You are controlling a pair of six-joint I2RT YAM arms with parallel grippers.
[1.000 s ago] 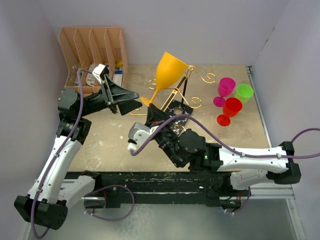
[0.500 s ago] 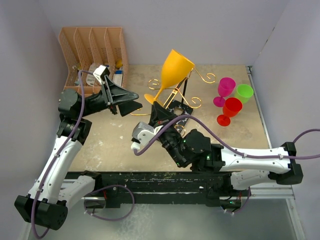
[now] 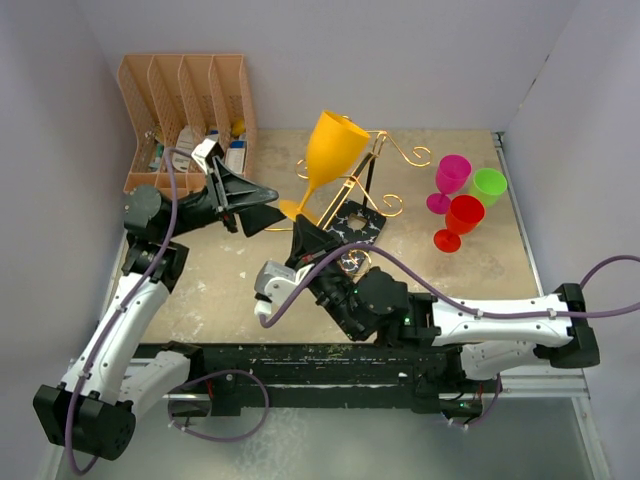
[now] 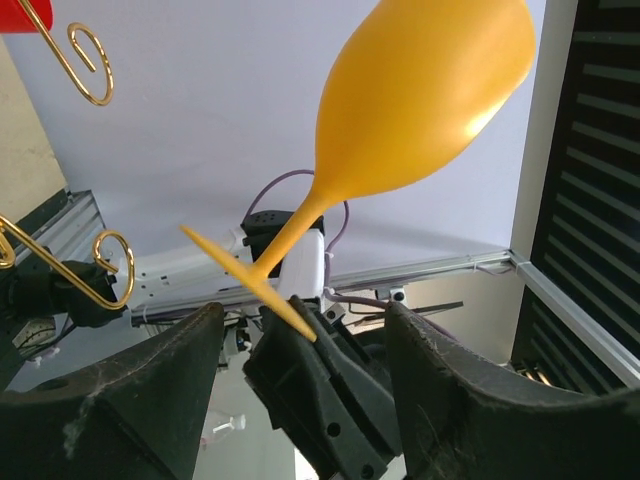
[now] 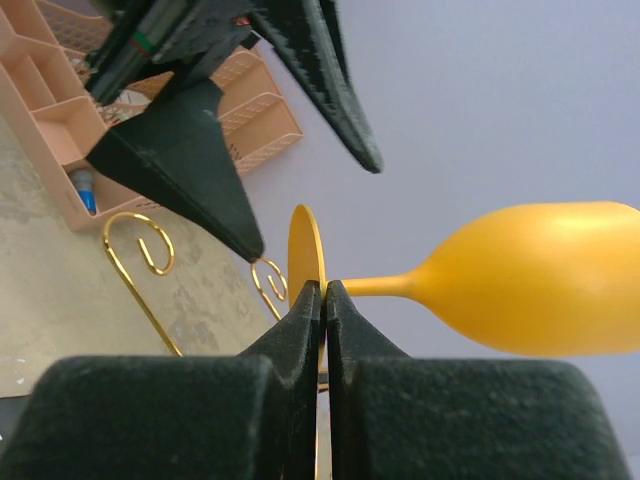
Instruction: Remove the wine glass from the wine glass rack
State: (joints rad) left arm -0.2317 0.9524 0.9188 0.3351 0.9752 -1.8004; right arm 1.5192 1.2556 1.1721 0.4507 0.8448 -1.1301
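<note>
The orange wine glass (image 3: 333,145) hangs tilted in the air, bowl up, left of the gold wine glass rack (image 3: 385,160), which stands on a black marble-look base (image 3: 357,222). My right gripper (image 5: 325,287) is shut on the rim of the glass's flat foot (image 5: 305,245), and the bowl (image 5: 540,275) points away to the right. My left gripper (image 4: 302,312) stands open just left of the foot, and its fingers (image 5: 190,160) touch nothing. The rack's gold curls (image 4: 110,280) show apart from the glass (image 4: 420,100).
A peach file organiser (image 3: 185,100) with small items stands at the back left. Pink (image 3: 452,175), green (image 3: 489,185) and red (image 3: 463,215) plastic glasses stand at the right. Walls close in on the left, back and right.
The right gripper has swung the glass a little left and more upright. The right wrist has shifted left. The left gripper has stayed beside the foot, its jaws slightly narrower.
</note>
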